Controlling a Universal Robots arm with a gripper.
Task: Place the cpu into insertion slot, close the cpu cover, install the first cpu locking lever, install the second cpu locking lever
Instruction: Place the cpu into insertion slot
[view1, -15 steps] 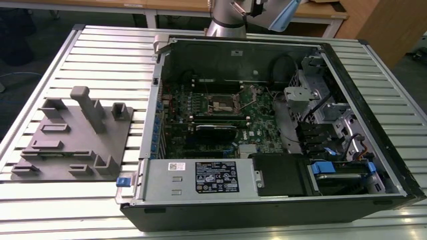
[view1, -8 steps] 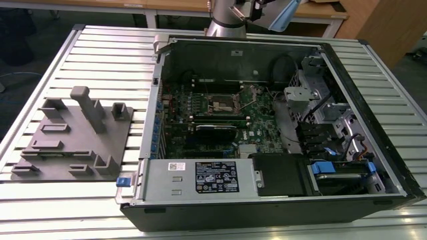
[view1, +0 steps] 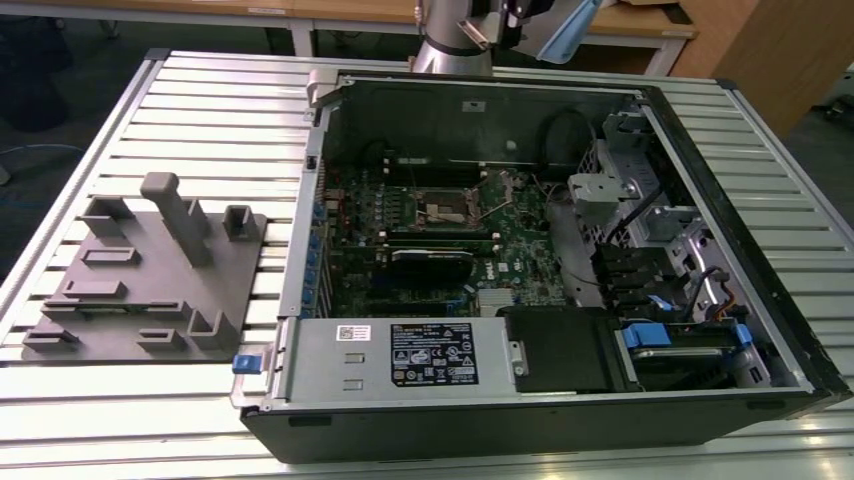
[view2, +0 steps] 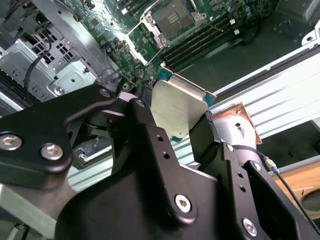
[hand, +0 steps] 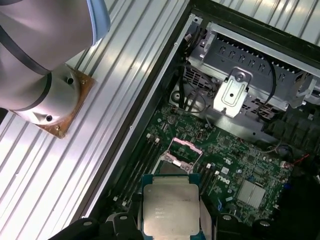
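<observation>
My gripper (hand: 170, 222) is shut on the cpu (hand: 170, 206), a flat square chip with a dull silver top, gripped by two opposite edges. In the second wrist view the cpu (view2: 177, 107) sits tilted between the black fingers (view2: 145, 120) of the gripper (view2: 175, 125), high above the open computer case. The insertion slot (view1: 447, 208) lies on the green board inside the case, with a dark centre and a silvery rim. The first wrist view puts the insertion slot (hand: 170, 167) just beyond the chip, with the cpu cover (hand: 184, 148) raised open over it.
The arm (view1: 447, 40) stands behind the case on a slatted metal table (view1: 214, 110). A grey fixture plate (view1: 147, 290) with upright blocks lies at the exterior view's left. Inside the case are a labelled power supply (view1: 400, 355), a black expansion card (view1: 430, 262) and a drive cage (hand: 245, 65).
</observation>
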